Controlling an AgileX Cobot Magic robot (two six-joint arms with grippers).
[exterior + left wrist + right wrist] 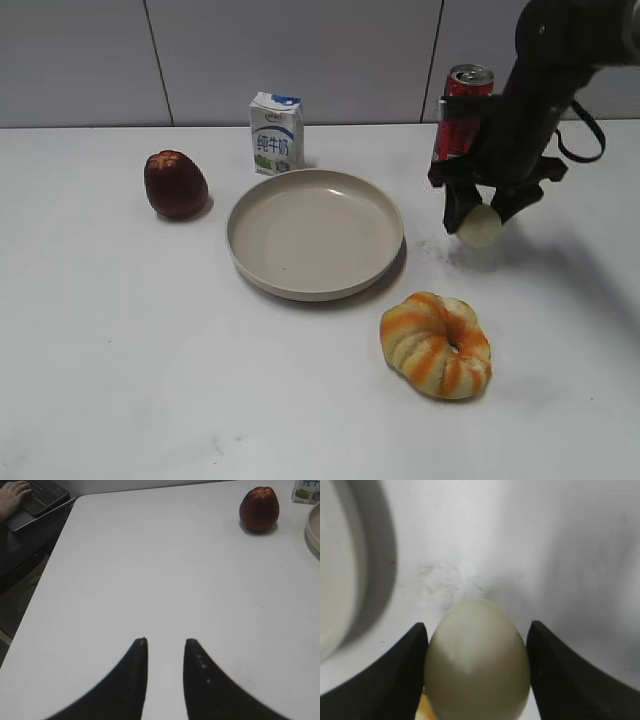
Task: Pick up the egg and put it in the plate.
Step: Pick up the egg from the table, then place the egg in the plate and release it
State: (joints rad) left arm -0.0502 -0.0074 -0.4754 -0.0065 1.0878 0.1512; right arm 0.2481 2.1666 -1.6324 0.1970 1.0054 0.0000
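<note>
The off-white egg (480,227) is held between the fingers of my right gripper (484,212), a little above the table, to the right of the plate. In the right wrist view the egg (477,660) fills the gap between the two black fingers (477,630), which press on both its sides. The beige round plate (262,275) lies at the table's middle, empty; its rim shows at the left of the right wrist view (340,580). My left gripper (165,642) is open and empty over bare table, out of the exterior view.
A dark red apple (175,184) (259,509) stands left of the plate. A milk carton (276,133) stands behind the plate. A red can (462,110) stands behind my right arm. An orange-striped bread ring (437,345) lies at the front right.
</note>
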